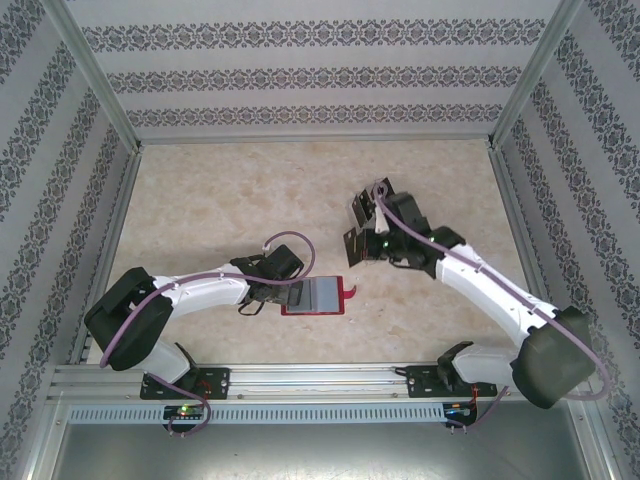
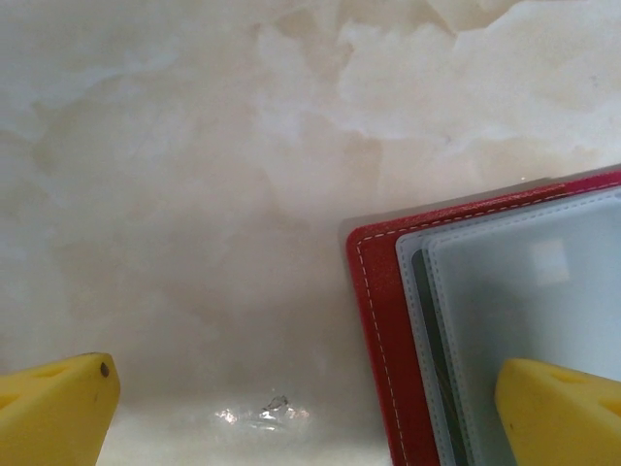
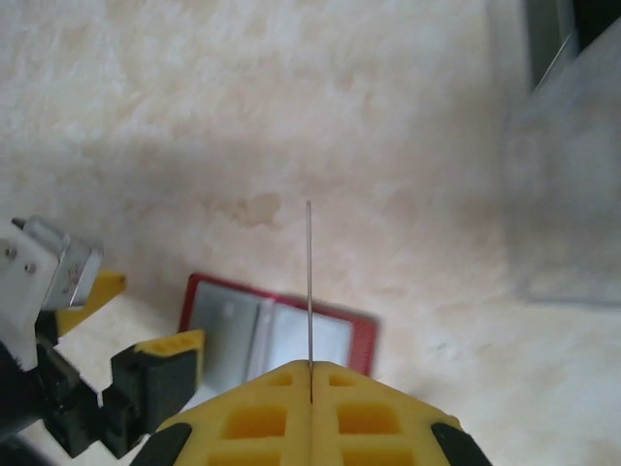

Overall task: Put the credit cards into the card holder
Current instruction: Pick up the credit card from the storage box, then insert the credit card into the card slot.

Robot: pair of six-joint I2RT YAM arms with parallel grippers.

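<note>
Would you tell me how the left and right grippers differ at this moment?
The left gripper has its fingers wide apart and empty; the right gripper has them shut on a credit card, seen edge-on. One finger of the left gripper is over the open card holder; the right gripper is apart from it. Both have yellow fingers.

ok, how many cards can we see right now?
1 for sure: a card held edge-on in the shut right gripper. Dark shapes at the tray may be more, too blurred to count.
</note>
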